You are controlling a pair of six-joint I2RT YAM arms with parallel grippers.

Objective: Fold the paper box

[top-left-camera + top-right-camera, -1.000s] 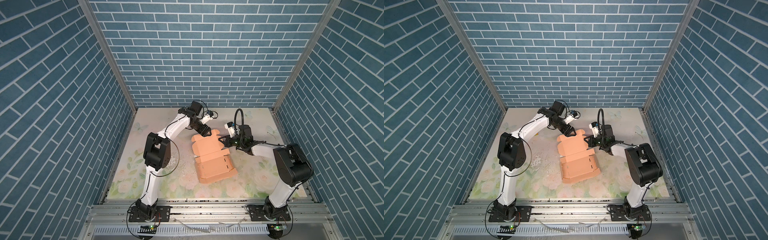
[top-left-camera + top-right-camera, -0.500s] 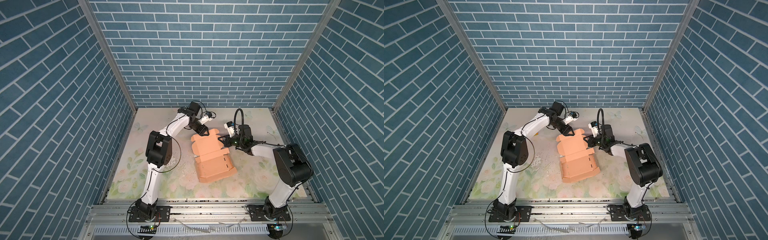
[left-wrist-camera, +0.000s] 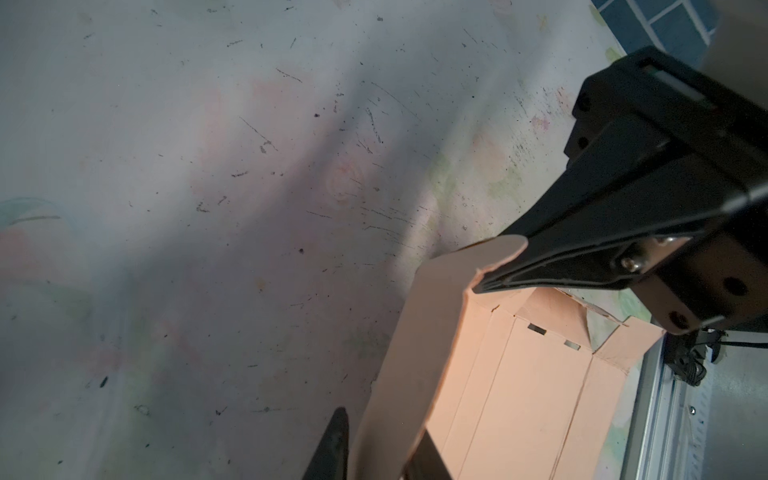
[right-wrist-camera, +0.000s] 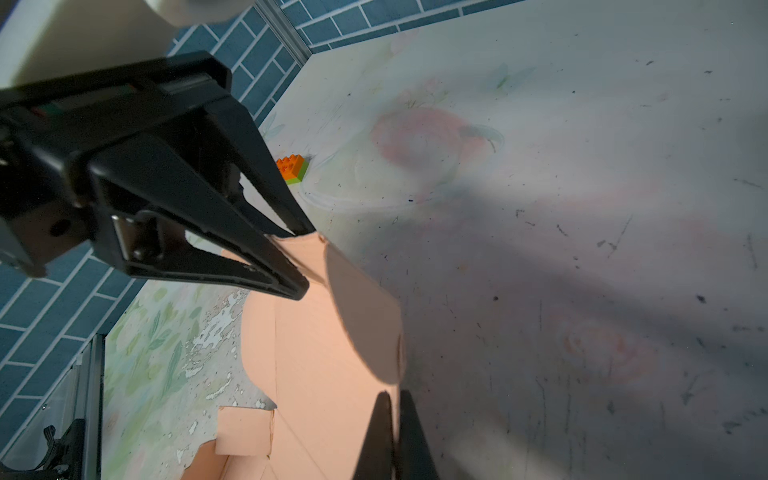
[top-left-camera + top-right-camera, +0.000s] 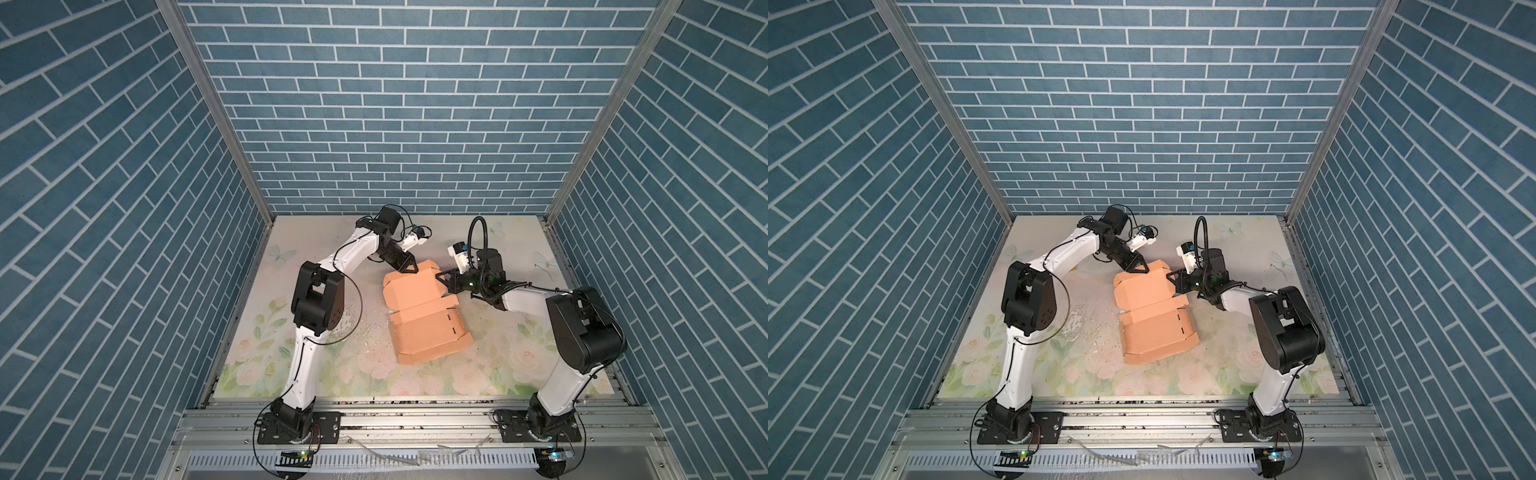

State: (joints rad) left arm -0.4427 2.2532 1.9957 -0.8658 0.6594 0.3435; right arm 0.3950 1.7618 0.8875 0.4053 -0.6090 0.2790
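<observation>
The peach-tan paper box (image 5: 419, 307) (image 5: 1154, 316) lies part-folded in the middle of the mat in both top views. Its near half is flat and its far panel is lifted. My left gripper (image 5: 409, 270) (image 3: 376, 453) is at the far edge. Its fingers straddle an upright flap (image 3: 415, 332) and a narrow gap still shows, so it is open. My right gripper (image 5: 438, 276) (image 4: 397, 432) is shut on the same flap's right end (image 4: 365, 324). The right wrist view shows the left gripper's fingertips (image 4: 301, 286) apart at the flap's far end.
A small orange-and-green toy brick (image 4: 293, 166) sits on the mat behind the left gripper, near the back left corner. A worn, flaking patch (image 5: 357, 316) lies left of the box. Blue brick walls close three sides. An aluminium rail (image 5: 415, 415) runs along the front.
My left gripper's jaws have narrowed round the box's far flap. The right gripper has stayed shut on the flap and the box has barely shifted.
</observation>
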